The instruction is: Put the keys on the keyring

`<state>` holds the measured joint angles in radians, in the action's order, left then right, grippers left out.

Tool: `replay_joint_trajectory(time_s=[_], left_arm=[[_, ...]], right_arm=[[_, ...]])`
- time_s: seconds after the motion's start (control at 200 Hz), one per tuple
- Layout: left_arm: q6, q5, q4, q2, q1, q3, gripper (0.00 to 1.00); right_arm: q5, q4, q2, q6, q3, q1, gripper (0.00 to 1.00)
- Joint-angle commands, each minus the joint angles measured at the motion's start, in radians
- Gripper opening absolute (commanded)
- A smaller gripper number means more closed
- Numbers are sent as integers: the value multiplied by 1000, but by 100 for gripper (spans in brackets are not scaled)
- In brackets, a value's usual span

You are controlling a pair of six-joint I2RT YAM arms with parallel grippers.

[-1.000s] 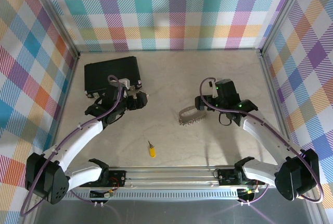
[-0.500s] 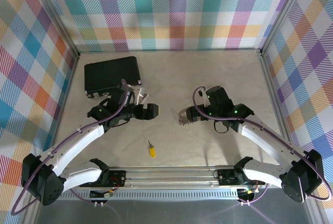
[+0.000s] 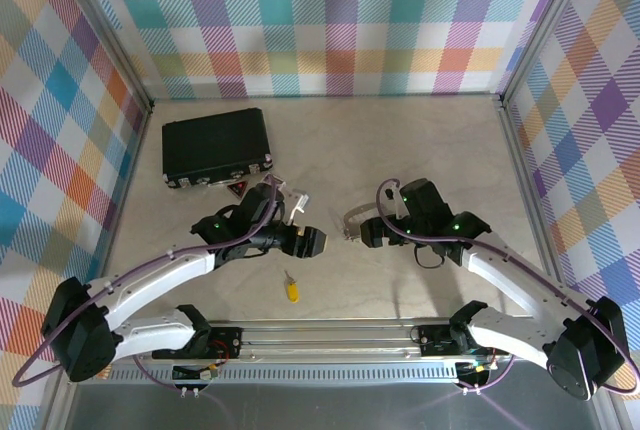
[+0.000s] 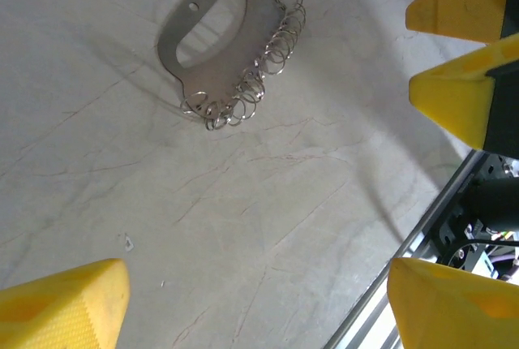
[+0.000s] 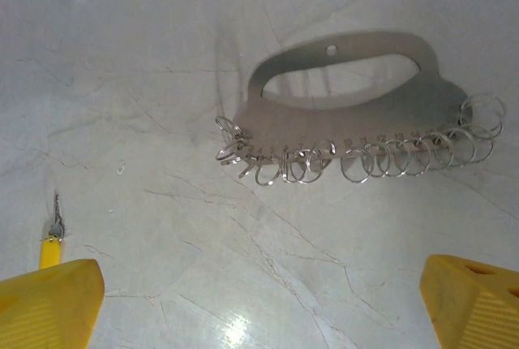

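Silver-grey keyring [image 5: 349, 118]; yellow-headed key [image 3: 292, 291]; black case [image 3: 215, 145]; pale veined marble worktop [image 3: 400, 140]; pastel plaid walls [image 3: 320, 20]; yellow fingers [image 4: 65, 304]; white arms [image 3: 150, 275].

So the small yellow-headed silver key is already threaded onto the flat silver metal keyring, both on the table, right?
Not threaded: the yellow-headed key lies loose, apart from the silver metal keyring, as the top external view shows. Both are on the table.
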<state>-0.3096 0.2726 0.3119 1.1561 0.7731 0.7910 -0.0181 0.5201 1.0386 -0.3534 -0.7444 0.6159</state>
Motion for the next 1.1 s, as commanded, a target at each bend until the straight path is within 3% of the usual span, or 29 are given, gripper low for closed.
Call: replay_joint_trajectory(time_s=[0.0,0.31,0.68,0.9,1.095], left_arm=[[13,33,-96,53,13,-11,81],[111,90,-174,254,-3,47,75],[88,247,-509,461,-117,0,67],[125,294,-556,547,-123,20,64],[144,315,-600,612,-123,38,55]], right_arm=[[-20,-32,-10,-23,20,2,99],[-32,-43,-46,-4,45,1,99],[-80,-28,-59,11,21,1,99],[-76,-41,-79,10,22,1,99],[-80,-45,-67,10,17,1,99]])
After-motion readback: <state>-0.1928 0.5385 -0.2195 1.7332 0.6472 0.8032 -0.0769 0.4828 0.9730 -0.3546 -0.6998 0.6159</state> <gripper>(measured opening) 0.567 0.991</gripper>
